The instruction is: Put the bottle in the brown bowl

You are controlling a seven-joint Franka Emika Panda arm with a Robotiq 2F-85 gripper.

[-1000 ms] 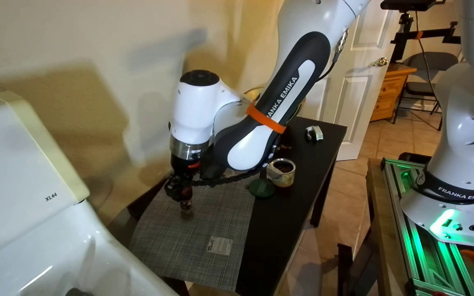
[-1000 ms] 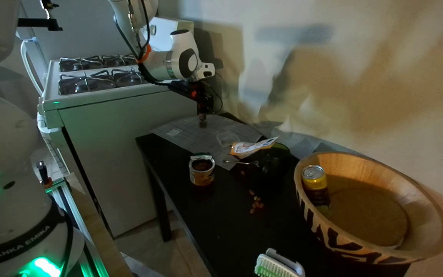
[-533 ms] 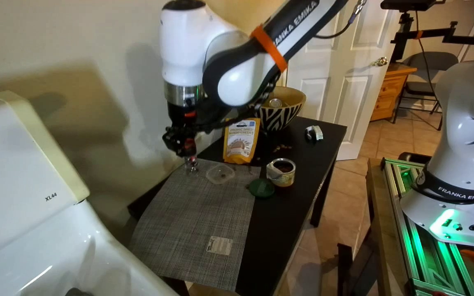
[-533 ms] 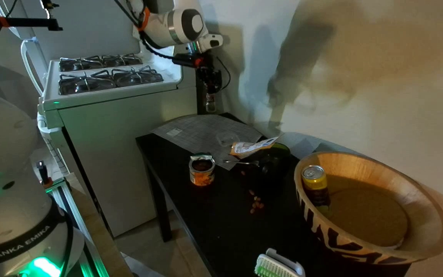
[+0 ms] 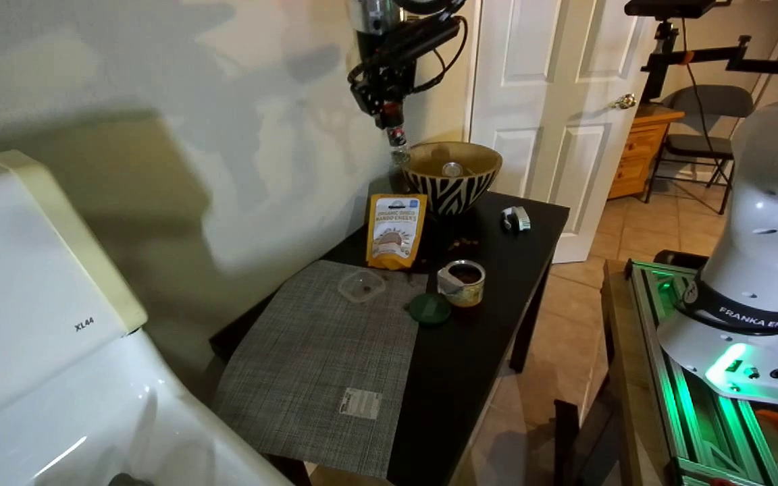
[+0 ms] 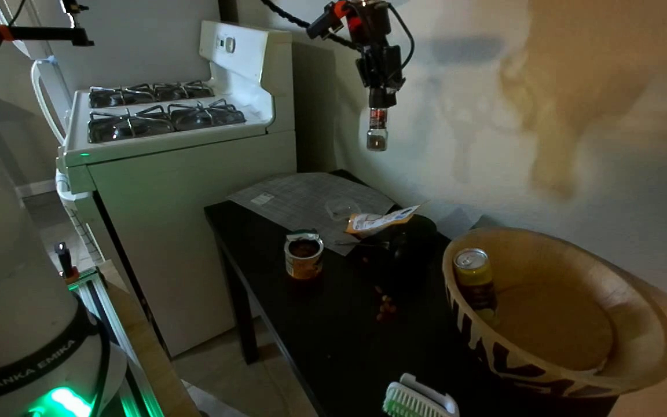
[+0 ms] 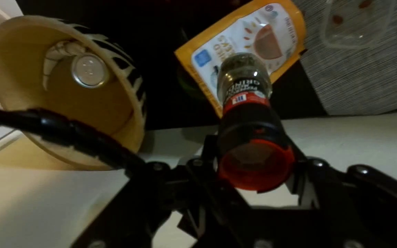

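The bottle is a pepper grinder with a clear glass body, a red label and a black and red end. My gripper is shut on that black and red end, and the glass part hangs down. In both exterior views the bottle is held in the air, high above the table. The brown bowl stands at the table's far end from the stove. In an exterior view the bottle overlaps the left rim of the bowl. In the wrist view the bowl is left of the bottle.
A yellow can stands inside the bowl. An orange-and-white pouch leans on a dark cup. An open tin, green lid, clear dish and brush are on the table. A wall runs behind.
My gripper has lifted the bottle from the grey mat and carried it up and toward the bowl. The bowl and the other things have not moved.
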